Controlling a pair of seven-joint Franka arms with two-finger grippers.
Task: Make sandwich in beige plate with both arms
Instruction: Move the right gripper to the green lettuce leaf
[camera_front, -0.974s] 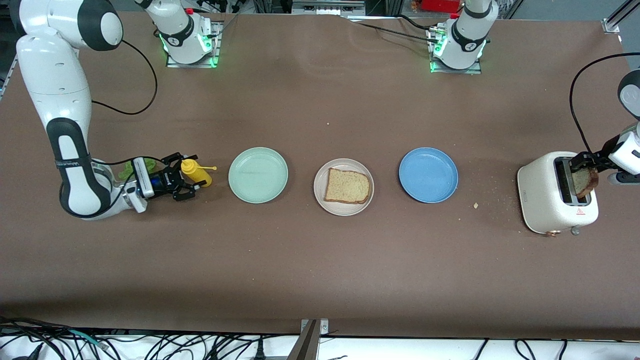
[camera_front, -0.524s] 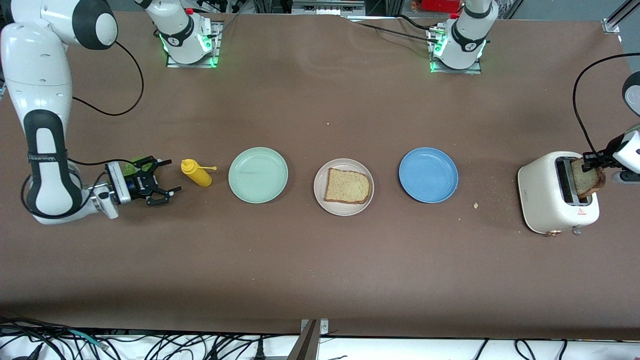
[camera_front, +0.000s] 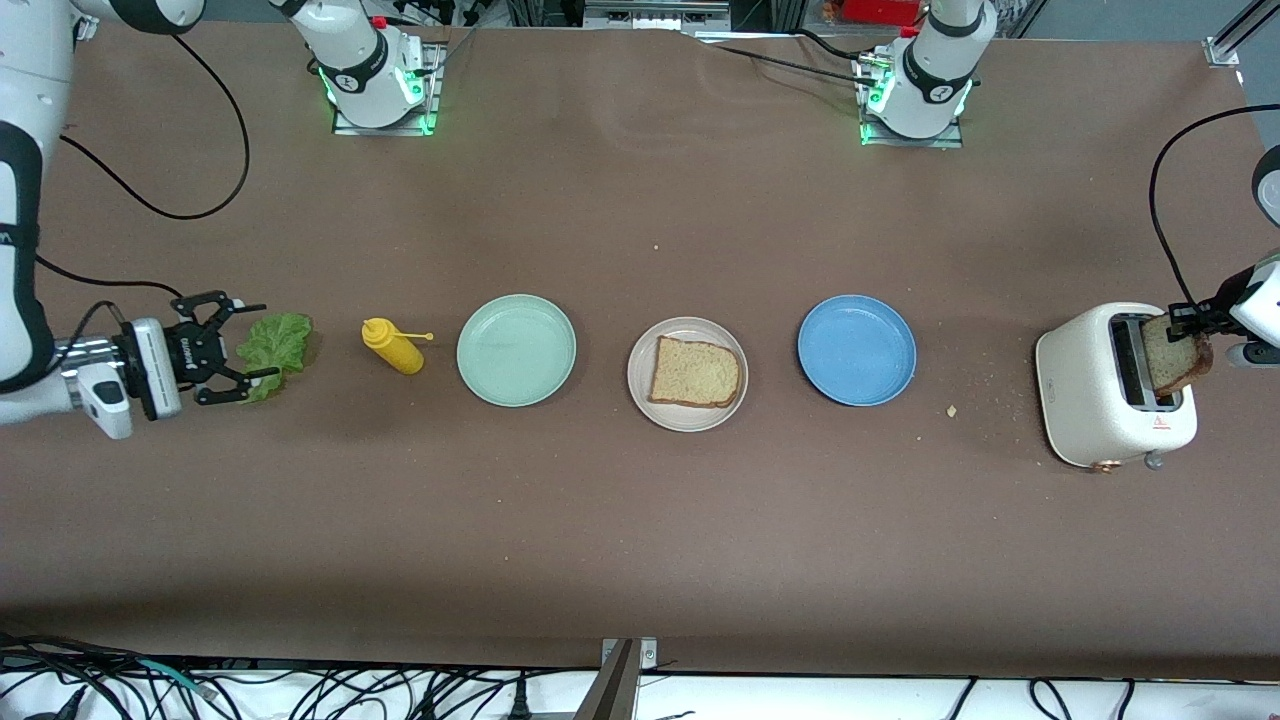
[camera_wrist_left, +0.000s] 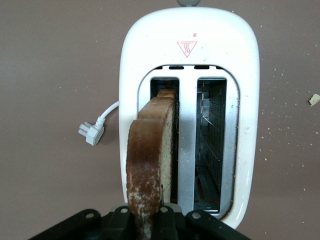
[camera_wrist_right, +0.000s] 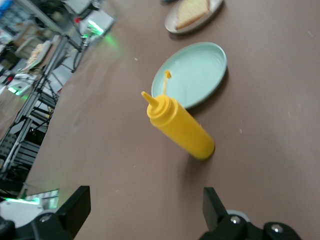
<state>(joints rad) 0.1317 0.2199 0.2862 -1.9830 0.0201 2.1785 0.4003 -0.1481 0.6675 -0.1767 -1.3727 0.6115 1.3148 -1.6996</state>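
The left claw (camera_front: 1185, 322) is hanging over the white toaster (camera_front: 1085, 390) at the left arm's end of the worktop (camera_front: 640, 520), pinching a toasted bread slice (camera_wrist_left: 150, 150) by its crust. The slice is standing upright with its lower part inside one slot, while the slot beside it is sitting empty. The toaster's white plug (camera_wrist_left: 91, 134) is lying on the worktop just beside the toaster body, and crumbs are scattered around it, with one larger crumb (camera_front: 951, 410) lying between the toaster and the blue plate (camera_front: 857, 350).

The beige plate (camera_front: 642, 385) is sitting in the middle of the row of three plates, carrying one bread slice (camera_front: 696, 372) lying flat. The blue plate is standing beside it toward the left arm's end, the mint green plate (camera_front: 516, 350) toward the right arm's end; both are bare.

The right claw (camera_front: 238, 347) is hovering well above the worktop at the right arm's end of the worktop, its fingers (camera_front: 222, 305) spread wide and holding nothing. The lettuce leaf (camera_front: 274, 344) is lying on the worktop well below the height of its fingertips. A yellow squeeze bottle (camera_front: 392, 345) is standing between the lettuce and the mint green plate, its cap dangling off the nozzle on a tether, so it is sitting in the line from the lettuce to the plates.
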